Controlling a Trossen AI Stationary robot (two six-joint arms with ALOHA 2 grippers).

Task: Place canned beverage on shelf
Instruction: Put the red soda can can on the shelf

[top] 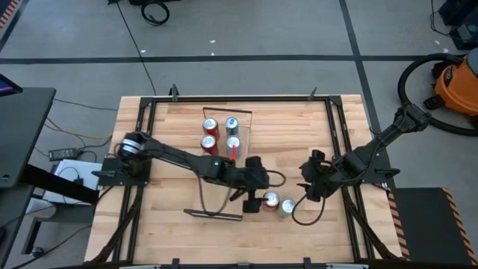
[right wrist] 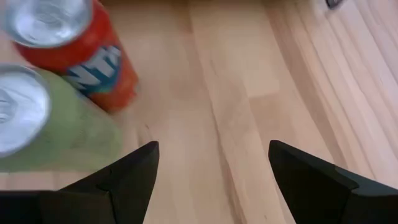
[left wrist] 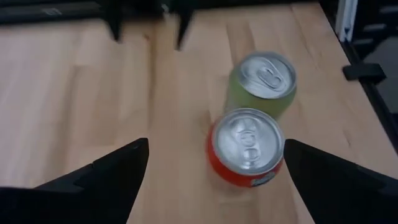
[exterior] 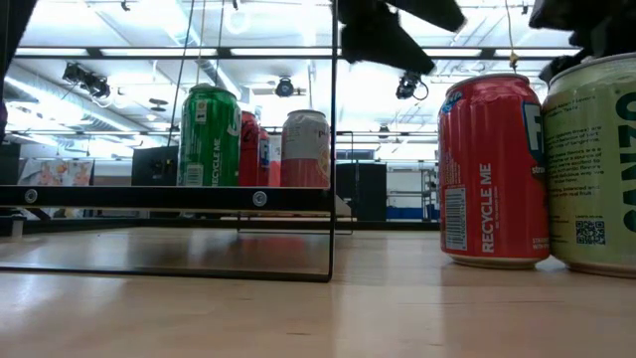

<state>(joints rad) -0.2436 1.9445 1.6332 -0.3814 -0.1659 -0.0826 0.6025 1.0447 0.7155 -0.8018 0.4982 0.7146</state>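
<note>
The left hand is hovering with its fingers spread wide just beside the red can, seemingly lining up to grasp it, which is standing on the surface touching a green can, well apart from the shelf, while the right hand, also spread, is waiting nearby.

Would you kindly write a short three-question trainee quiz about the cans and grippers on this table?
1. True or false: the left gripper is shut on the red can.
2. Which can stands beside the red can? A) pale green can B) blue can
3. How many cans stand on the shelf in the high view?

Key: 1 false, its fingers stand open above the can; 2 A; 3 four.
</note>
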